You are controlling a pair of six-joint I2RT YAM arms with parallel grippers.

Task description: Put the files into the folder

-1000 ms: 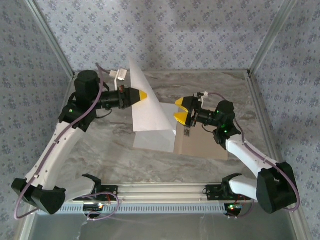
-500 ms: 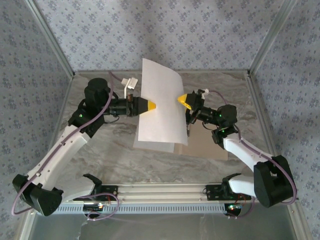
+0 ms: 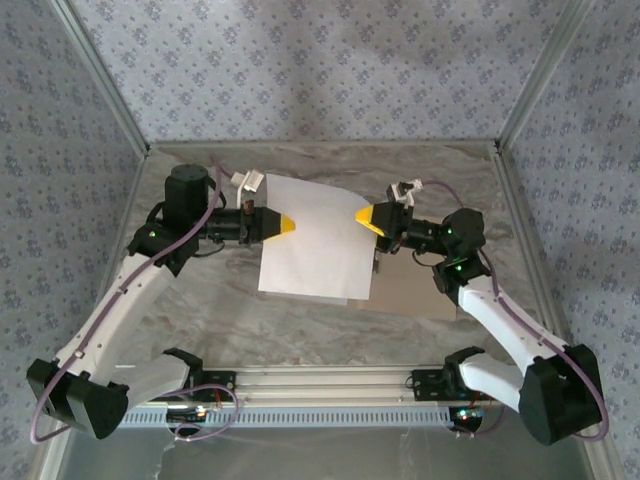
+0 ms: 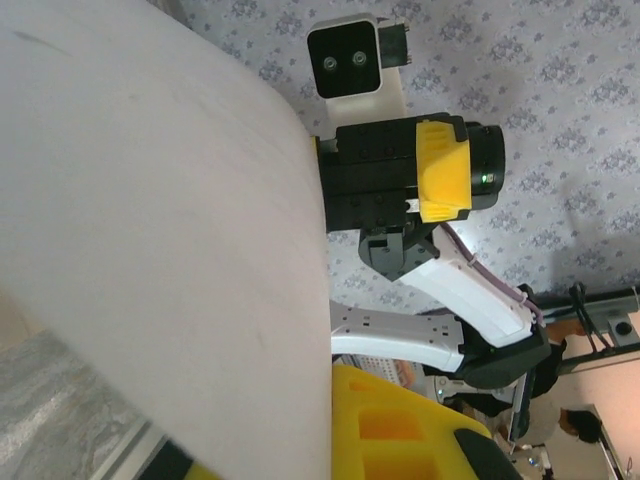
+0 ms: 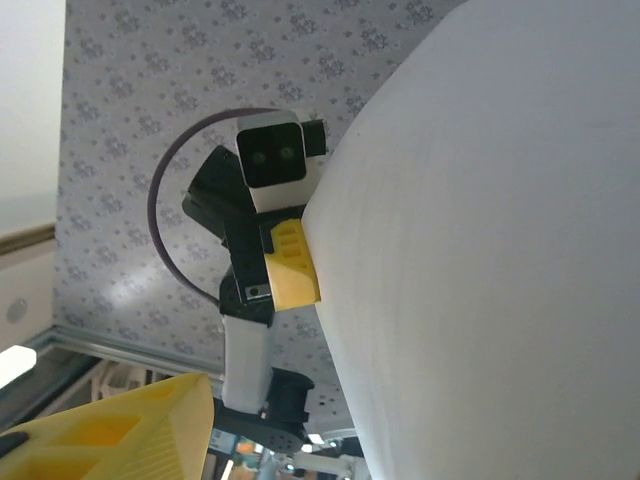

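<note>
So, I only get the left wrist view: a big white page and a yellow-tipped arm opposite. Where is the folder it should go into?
Observer: The tan folder lies flat on the table, partly covered by the right side of the white sheet.
Operator: What keeps the page up?
Observer: The left pincer is shut on its left edge, holding it off the table.
Operator: And that opposite arm?
Observer: In its own wrist camera, the right pincer has one yellow finger standing clear of the sheet, so it looks open.
</note>
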